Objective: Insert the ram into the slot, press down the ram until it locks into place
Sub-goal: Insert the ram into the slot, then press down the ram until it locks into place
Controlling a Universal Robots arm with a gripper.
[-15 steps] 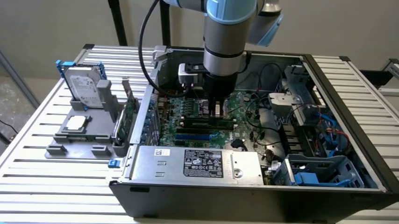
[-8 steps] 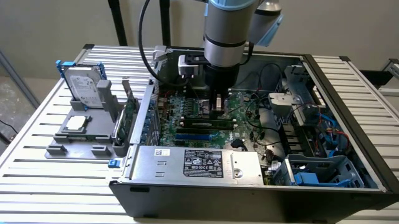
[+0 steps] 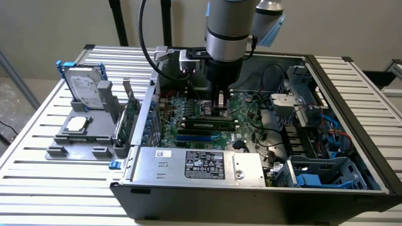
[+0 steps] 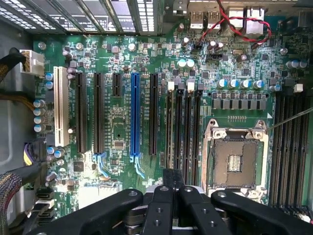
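a: how are the fingers sitting?

b: the fingers (image 4: 161, 210) of the gripper (image 4: 172, 177) are resting closed together, pad against pad, and pointing straight down at the board.

a: and where is the ram sitting?

b: in the exterior view the ram (image 3: 210, 124) is standing on its long edge in the slot (image 3: 210, 129), running across the motherboard (image 3: 188, 110). the closed tips are hanging just over its middle. i cannot tell whether they are touching its top edge, nor whether the end clips are gripping it.

a: what is lying around the slot?

b: in the wrist view a row of long black sockets (image 4: 187, 132) is running out from under the tips. the blue socket (image 4: 135, 117) is lying beside them on one side, and the open processor socket (image 4: 234, 156) is sitting on the other.

a: and farther out?

b: the board is lying flat inside the open computer case (image 3: 351, 89), with the power supply (image 3: 195, 165) sitting along the near wall. the arm (image 3: 229, 28) is coming down from above. on the exterior view's left, outside the case, a grey holder (image 3: 63, 139) is carrying a hard drive (image 3: 84, 87) and a green card (image 3: 130, 115) standing upright. everything is resting on a slatted metal table (image 3: 31, 160).
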